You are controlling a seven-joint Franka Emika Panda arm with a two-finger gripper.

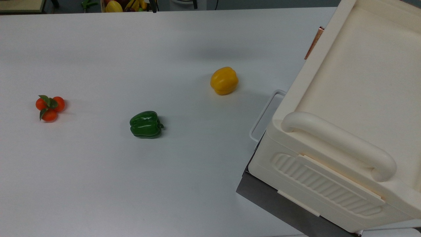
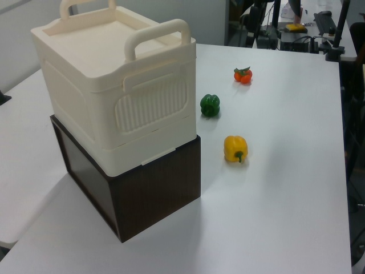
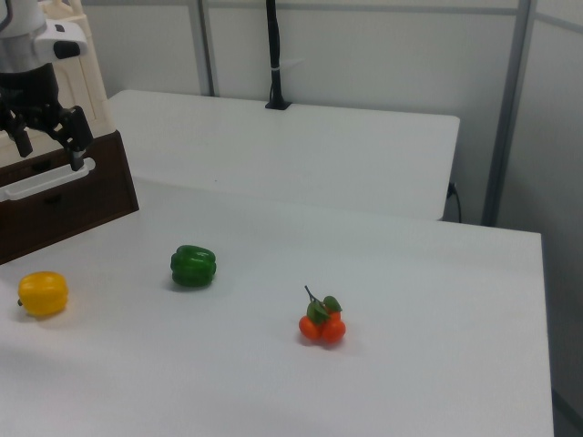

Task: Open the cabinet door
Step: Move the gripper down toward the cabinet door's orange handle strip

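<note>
The cream cabinet (image 1: 358, 82) stands on a dark brown box (image 2: 154, 194) at the top view's right. Its door faces the peppers. From above I see only the copper handle strip (image 1: 314, 42) on the door's edge, close against the cabinet body. In the right view my gripper (image 3: 47, 153) hangs open at the far left, with nothing between its black fingers (image 3: 77, 146). It is in front of the brown box's top edge, just above the white handle (image 3: 46, 180). The arm hides most of the cabinet door; a cream sliver (image 3: 89, 77) shows beside it.
On the white table (image 1: 131, 181) lie a yellow pepper (image 1: 224, 80), a green pepper (image 1: 145, 124) and a cluster of small tomatoes (image 1: 50, 107). The ribbed cream side panel (image 1: 325, 187) and a thick handle bar (image 1: 342, 141) face the top view's bottom. A black pole (image 3: 272, 55) stands at the back.
</note>
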